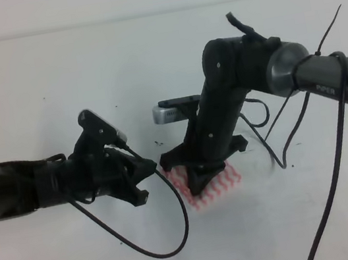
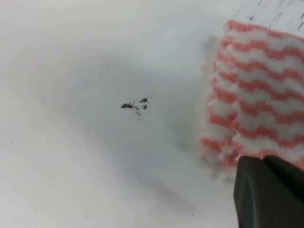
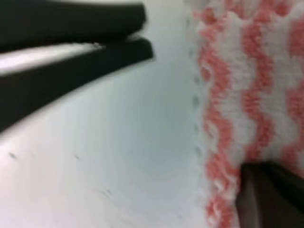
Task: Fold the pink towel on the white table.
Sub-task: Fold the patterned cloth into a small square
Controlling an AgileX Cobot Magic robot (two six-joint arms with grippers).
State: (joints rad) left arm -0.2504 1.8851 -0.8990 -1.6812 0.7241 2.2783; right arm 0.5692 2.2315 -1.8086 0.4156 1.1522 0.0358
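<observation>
You have the pink towel lying flat, folded into a small patch on the white bench, just right of centre and mostly hidden under the right arm. Your right pincer is down on the towel with its fingers spread apart, one finger resting on the striped cloth and the other on bare bench beside it. Your left pincer sits just beside the towel's left edge, and you cannot tell from these views whether it is open or closed.
</observation>
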